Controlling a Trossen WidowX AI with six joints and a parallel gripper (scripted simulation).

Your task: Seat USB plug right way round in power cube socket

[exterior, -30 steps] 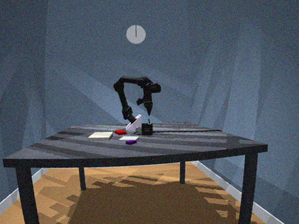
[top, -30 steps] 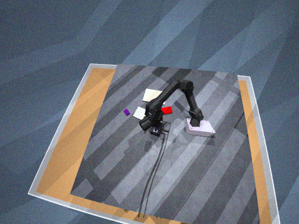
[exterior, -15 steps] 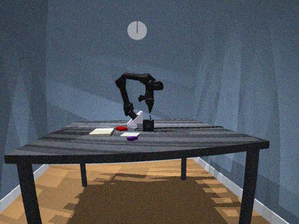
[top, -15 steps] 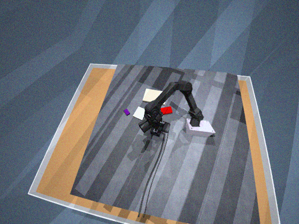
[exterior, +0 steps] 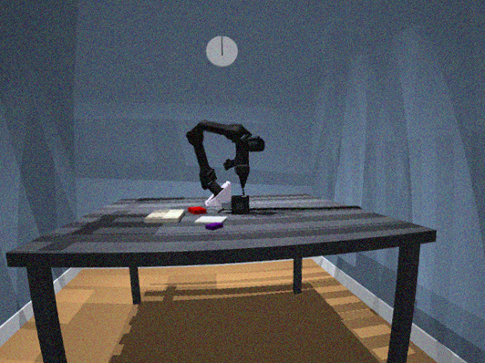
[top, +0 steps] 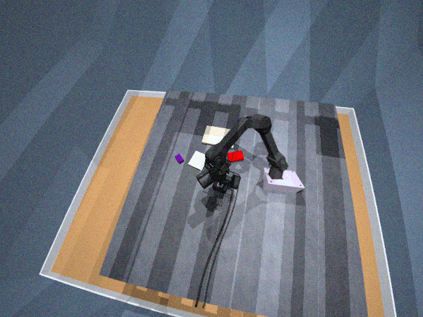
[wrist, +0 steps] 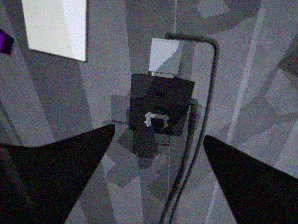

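The dark power cube (wrist: 172,90) (exterior: 240,205) stands on the striped table (top: 299,246) (exterior: 283,240). The USB plug (wrist: 155,119) shows as a small pale metal piece on the cube's top. Its dark cable (wrist: 212,75) (top: 218,239) loops off the cube and runs to the table's front edge. My gripper (wrist: 158,133) (top: 219,186) (exterior: 242,186) is open wide and empty. It points straight down just above the cube, with one finger on each side of the plug and not touching it. In the top view the gripper hides the cube.
A white card (top: 197,160) (wrist: 55,25) (exterior: 210,220), a purple block (top: 179,158) (exterior: 213,225), a red block (top: 235,156) (exterior: 197,209) and a cream pad (top: 215,135) (exterior: 165,215) lie near the cube. The arm's white base plate (top: 290,181) sits to the right.
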